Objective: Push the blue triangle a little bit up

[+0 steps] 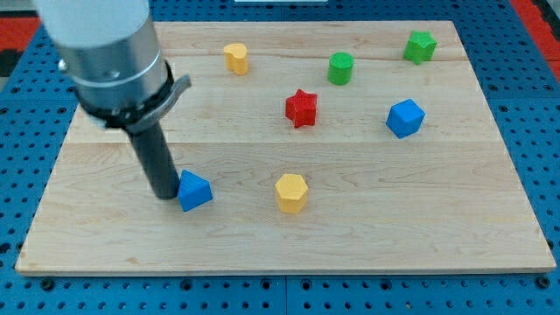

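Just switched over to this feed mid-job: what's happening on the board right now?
My tip sits right against the left side of the blue triangle near the board's lower left. Whether they touch is hard to tell. It is meant to go up a little. The yellow hexagon lies to its right, apart; the other blocks sit farther up.
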Motion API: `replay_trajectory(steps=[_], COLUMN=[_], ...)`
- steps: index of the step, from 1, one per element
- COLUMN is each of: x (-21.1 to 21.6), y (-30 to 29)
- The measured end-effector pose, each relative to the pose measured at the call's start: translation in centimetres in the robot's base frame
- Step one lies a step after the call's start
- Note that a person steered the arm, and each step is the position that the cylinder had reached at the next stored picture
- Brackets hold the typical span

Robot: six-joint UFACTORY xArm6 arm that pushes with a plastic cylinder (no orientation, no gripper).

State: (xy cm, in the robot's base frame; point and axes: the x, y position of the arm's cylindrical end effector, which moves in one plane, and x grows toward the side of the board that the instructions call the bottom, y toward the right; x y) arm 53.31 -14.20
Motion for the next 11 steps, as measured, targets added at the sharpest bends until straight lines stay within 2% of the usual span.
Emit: replay_trajectory(steps=[1,2,4,5,6,7,8,11], x=[4.0,4.7,-0.8,-2.3,-1.8,-0.5,-1.0,-2.6], y=[0.1,1.2,1.2,1.2,2.0,5.7,6.2,1.5])
